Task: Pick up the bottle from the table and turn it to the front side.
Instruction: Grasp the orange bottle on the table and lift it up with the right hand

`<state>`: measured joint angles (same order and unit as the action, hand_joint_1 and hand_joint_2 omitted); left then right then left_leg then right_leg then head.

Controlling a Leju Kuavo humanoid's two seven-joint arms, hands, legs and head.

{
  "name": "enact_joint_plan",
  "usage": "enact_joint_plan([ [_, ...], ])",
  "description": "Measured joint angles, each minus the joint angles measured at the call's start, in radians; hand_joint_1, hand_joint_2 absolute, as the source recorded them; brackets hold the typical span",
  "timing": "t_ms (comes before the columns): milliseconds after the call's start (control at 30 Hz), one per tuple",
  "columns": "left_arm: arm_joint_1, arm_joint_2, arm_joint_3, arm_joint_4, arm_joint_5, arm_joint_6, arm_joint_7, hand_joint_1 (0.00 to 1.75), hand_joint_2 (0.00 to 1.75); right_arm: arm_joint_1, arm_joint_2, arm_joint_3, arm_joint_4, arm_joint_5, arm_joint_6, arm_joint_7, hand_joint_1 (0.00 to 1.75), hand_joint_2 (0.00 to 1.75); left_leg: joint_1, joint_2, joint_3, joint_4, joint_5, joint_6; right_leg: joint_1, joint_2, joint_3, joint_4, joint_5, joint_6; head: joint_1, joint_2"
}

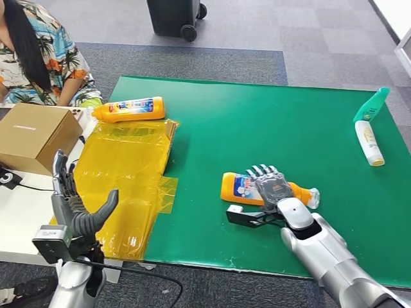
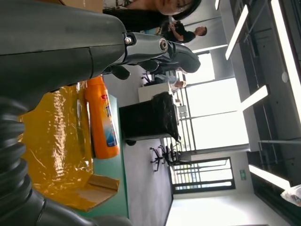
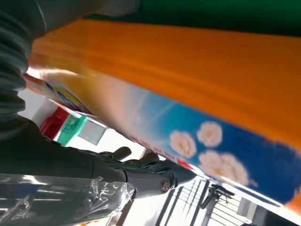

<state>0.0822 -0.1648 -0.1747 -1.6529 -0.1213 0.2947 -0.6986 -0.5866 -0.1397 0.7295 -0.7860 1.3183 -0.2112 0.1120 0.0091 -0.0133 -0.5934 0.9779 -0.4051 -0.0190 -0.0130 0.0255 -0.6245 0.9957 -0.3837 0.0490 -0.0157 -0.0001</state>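
Observation:
An orange bottle (image 1: 238,188) with a blue label lies on its side on the green mat (image 1: 271,128), its clear cap pointing right. My right hand (image 1: 271,186) is over its middle, fingers draped across the top. The thumb (image 1: 242,215) lies on the near side, apart from the bottle. In the right wrist view the bottle (image 3: 199,70) is very close, and a gap shows between it and the thumb (image 3: 142,176). My left hand (image 1: 78,208) is raised at the table's near left with its fingers spread and nothing in it; the left wrist view shows this hand (image 2: 71,52) close up.
A second orange bottle (image 1: 130,110) lies on crinkled yellow film (image 1: 126,179) at the left. A white bottle (image 1: 369,142) and a green bottle (image 1: 372,104) lie at the far right. A cardboard box (image 1: 34,135) and a seated person (image 1: 43,51) are at the left.

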Motion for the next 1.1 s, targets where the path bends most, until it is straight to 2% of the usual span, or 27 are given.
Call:
enact_joint_plan([
  [400, 0.002, 0.0, 0.001, -0.002, -0.011, -0.006, 0.0, 0.0, 1.75, -0.033, -0.003, 0.0, 0.048, 0.015, 0.056, 0.004, 0.0, 1.75, 0.0, 0.0, 0.002, 0.0, 0.001, 0.001, 0.0, 0.0, 0.002, 0.0, 0.0, 0.0, 0.0, 0.0],
  [433, 0.002, 0.0, 0.002, -0.002, -0.009, -0.007, 0.0, 0.0, 1.75, -0.037, -0.003, -0.001, 0.054, 0.01, 0.066, -0.002, 0.38, 1.75, 0.0, 0.0, 0.002, 0.0, 0.001, 0.001, 0.0, 0.0, 0.002, 0.0, 0.0, 0.0, 0.0, 0.0],
  [533, 0.002, 0.0, 0.002, -0.002, -0.004, -0.012, 0.0, 0.0, 1.75, -0.05, -0.003, -0.001, 0.072, -0.006, 0.097, -0.025, 1.68, 1.75, 0.0, 0.0, 0.003, 0.0, 0.001, 0.001, 0.0, 0.0, 0.003, 0.0, 0.0, 0.0, 0.0, 0.0],
  [567, 0.002, 0.0, 0.002, -0.002, -0.004, -0.013, 0.0, 0.0, 1.75, -0.053, -0.003, -0.001, 0.077, -0.01, 0.101, -0.033, 1.75, 1.75, 0.0, 0.0, 0.004, 0.0, 0.001, 0.001, 0.0, 0.0, 0.004, 0.0, 0.0, 0.0, 0.0, 0.0],
  [933, 0.002, 0.002, 0.002, -0.004, 0.004, -0.01, 0.0, 0.0, 1.75, -0.057, -0.003, 0.0, 0.104, -0.034, 0.036, -0.129, 1.75, 1.75, 0.0, 0.0, 0.004, 0.0, 0.001, 0.0, 0.0, 0.0, 0.004, 0.0, 0.001, 0.001, 0.0, 0.0],
  [1100, 0.002, 0.002, 0.002, -0.007, 0.002, -0.003, 0.0, 0.0, 1.75, -0.052, 0.001, 0.011, 0.105, -0.024, -0.069, -0.136, 1.75, 1.75, 0.0, 0.0, 0.003, 0.0, 0.001, 0.0, 0.0, 0.0, 0.003, 0.0, 0.001, 0.001, 0.0, 0.0],
])
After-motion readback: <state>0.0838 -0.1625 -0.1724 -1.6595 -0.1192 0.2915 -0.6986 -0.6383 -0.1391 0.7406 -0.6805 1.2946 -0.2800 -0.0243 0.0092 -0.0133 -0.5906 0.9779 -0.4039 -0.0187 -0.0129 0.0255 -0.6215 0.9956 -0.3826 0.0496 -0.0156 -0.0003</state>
